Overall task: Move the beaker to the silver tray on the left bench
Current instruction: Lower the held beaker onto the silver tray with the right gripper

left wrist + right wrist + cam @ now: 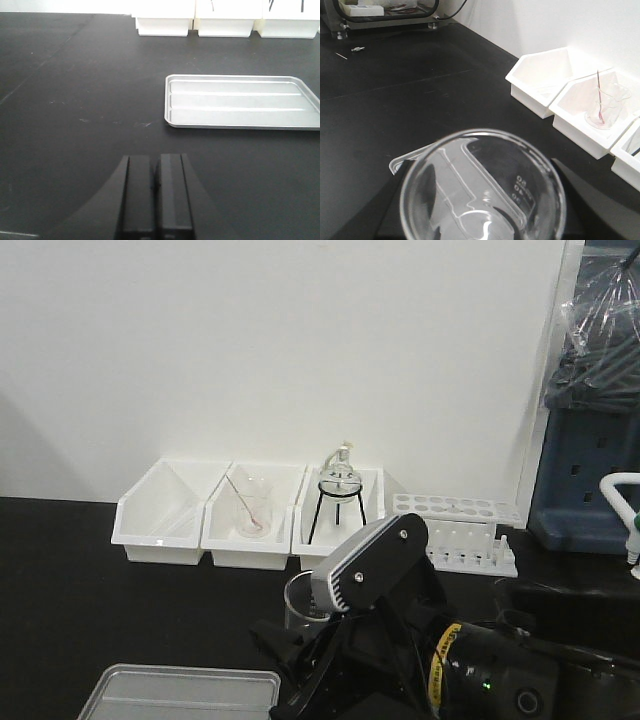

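The beaker (482, 187) was clear, glossy glass, smooth, with faint printed marks. The silver tray (242, 102) looked like grey metal with a dull satin sheen and smooth ribs. The bench (75, 100) had a matt black top, lightly scuffed and speckled. The 3 far bins (250, 552) were smooth white plastic, slightly glossy. The left claw (156, 165) was matt black, seemingly plastic, with smooth flat faces.
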You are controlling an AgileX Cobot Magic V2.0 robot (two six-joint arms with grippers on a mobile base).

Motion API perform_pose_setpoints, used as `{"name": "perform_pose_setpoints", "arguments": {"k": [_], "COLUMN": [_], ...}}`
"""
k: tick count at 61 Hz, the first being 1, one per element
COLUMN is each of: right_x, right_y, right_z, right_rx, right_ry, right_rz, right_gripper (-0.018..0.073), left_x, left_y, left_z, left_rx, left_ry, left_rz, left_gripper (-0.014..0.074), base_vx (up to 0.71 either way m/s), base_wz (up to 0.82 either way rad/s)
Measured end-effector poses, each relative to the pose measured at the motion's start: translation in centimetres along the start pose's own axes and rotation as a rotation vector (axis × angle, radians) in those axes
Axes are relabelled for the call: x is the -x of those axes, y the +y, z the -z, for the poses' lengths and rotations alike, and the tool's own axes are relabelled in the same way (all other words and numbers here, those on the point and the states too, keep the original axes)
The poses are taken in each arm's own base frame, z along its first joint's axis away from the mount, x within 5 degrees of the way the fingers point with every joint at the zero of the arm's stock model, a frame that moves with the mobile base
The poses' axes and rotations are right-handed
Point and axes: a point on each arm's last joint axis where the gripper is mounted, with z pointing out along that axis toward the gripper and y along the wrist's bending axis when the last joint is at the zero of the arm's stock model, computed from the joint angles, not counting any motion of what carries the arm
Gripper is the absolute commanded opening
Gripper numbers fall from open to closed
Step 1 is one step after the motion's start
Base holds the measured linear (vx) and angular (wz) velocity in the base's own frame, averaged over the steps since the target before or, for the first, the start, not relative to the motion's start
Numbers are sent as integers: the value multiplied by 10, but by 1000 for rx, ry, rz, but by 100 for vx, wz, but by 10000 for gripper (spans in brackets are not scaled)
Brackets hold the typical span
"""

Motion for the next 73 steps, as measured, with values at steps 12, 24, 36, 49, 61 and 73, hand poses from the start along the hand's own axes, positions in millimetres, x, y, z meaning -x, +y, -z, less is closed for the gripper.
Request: {"name": "perform_pose_setpoints", "arguments": {"k": [12,24,36,49,61,73], "right_x": [-9,-20,-40,-71,-100,-129], "right_y": [-2,-9,-12,-13,-13,-10], "right_z": [-18,-73,-130,-178,-202,-212], "right_rx": [8,24,66,102,108,120], "right_ry": [36,76,94,118,167,220], "right_rz": [-7,-17,-29,-46,-57,-72], "right_gripper": [-11,-11,-11,-11,-11,-9], "left_x": [0,0,0,0,0,0], "left_y": [0,0,0,0,0,0], "left_z": [0,0,0,0,0,0], "left_rx": [0,0,0,0,0,0], "left_ry": [0,0,0,0,0,0], "left_rz": [0,0,0,0,0,0], "left_gripper": [1,1,1,1,1,1], "base_vx": [0,0,0,0,0,0], "base_wz": [0,0,0,0,0,0]}}
